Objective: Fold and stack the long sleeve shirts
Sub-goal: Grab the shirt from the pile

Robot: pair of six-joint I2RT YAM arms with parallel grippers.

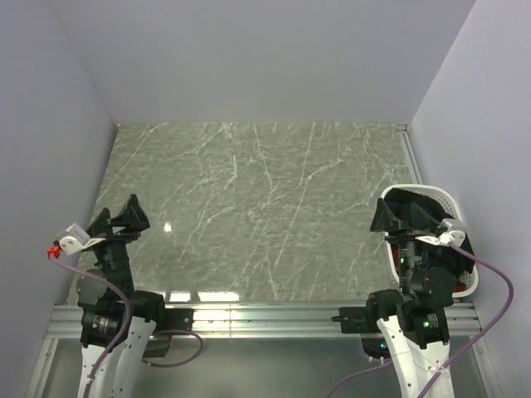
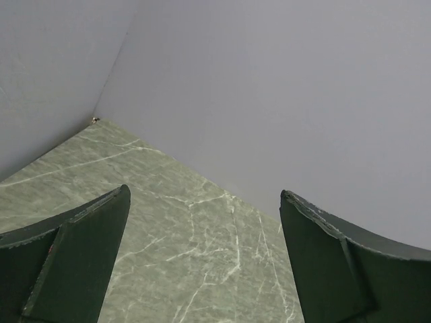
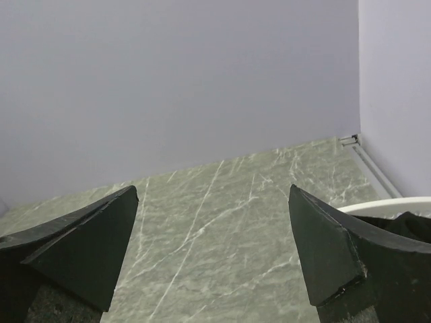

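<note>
Both arms sit at the near edge of the table (image 1: 265,199), one at each side, nothing held.

Left gripper (image 1: 122,217): jaws spread wide, empty. Its wrist view shows only bare marbled tabletop and the grey walls (image 2: 269,87) between the fingers (image 2: 81,256).

Right gripper (image 1: 393,217): jaws also wide apart, empty. It hangs at the left rim of a white basket (image 1: 444,196) that stands against the right-hand wall on the table's right side.

Shirts: dark cloth (image 3: 412,223) lies inside the basket, visible in the right wrist view just past the right finger, under the curve of the white rim. It is to the right of the gripper and close beside it; contact cannot be told. How many garments are in there, and whether any is folded, cannot be told: only a black bundle and some red cloth show. In the top view the right arm and its wrist housing cover much of the basket's near half.

The left gripper is well apart from the basket, with the whole width of the table between them.

A purple cable loops from each wrist down toward the bases.
</note>
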